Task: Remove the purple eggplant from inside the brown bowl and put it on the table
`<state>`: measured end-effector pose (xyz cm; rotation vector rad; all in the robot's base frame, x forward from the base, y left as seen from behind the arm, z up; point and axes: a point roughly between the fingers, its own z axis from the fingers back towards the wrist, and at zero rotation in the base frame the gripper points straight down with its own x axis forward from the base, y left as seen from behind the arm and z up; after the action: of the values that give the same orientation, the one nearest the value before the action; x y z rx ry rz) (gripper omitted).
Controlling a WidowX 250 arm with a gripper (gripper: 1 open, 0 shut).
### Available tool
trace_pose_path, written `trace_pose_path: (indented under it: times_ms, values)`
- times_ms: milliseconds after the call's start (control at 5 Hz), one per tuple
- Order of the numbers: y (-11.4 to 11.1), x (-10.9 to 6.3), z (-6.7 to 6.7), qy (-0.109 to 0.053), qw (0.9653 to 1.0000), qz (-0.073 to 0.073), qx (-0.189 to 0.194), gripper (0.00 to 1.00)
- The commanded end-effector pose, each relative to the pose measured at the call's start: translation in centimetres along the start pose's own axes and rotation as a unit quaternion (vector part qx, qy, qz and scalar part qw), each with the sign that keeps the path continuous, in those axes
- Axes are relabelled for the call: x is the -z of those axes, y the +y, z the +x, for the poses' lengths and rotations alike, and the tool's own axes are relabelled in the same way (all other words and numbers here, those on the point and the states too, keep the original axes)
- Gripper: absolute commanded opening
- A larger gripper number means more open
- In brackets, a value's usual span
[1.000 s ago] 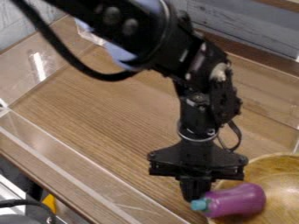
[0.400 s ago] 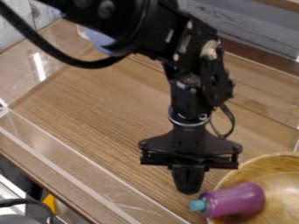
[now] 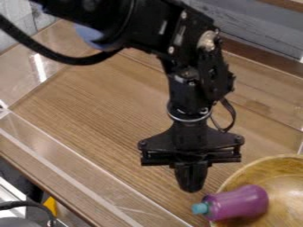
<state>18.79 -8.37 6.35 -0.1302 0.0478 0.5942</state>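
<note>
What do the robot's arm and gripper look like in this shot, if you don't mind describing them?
The arm is matte black, built of rounded, chunky segments, with a black cable looping off to the upper left. A small silver fastener shows near its wrist joint, and a pale blue patch sits behind the upper segment. The gripper is black too: a wide flat crossbar with narrow fingers tapering downward.

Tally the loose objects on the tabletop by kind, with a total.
Small glossy purple toy eggplant with teal stem cap: 1
Round light brown wooden bowl, partly cut off at the frame edge: 1
Total: 2
</note>
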Motion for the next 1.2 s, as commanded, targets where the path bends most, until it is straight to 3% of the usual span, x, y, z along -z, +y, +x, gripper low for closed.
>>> trace_pose_path:
  times_ms: [0, 600, 1000]
  values:
    - [-1.4, -0.1, 0.3, -0.017, 0.9997, -0.017, 0.002, 0.00]
    - [1.1, -2.3, 3.3, -0.020, 0.9986, -0.025, 0.042, 0.00]
    - [-0.1, -4.9, 2.6, -0.029, 0.9982, -0.028, 0.044, 0.00]
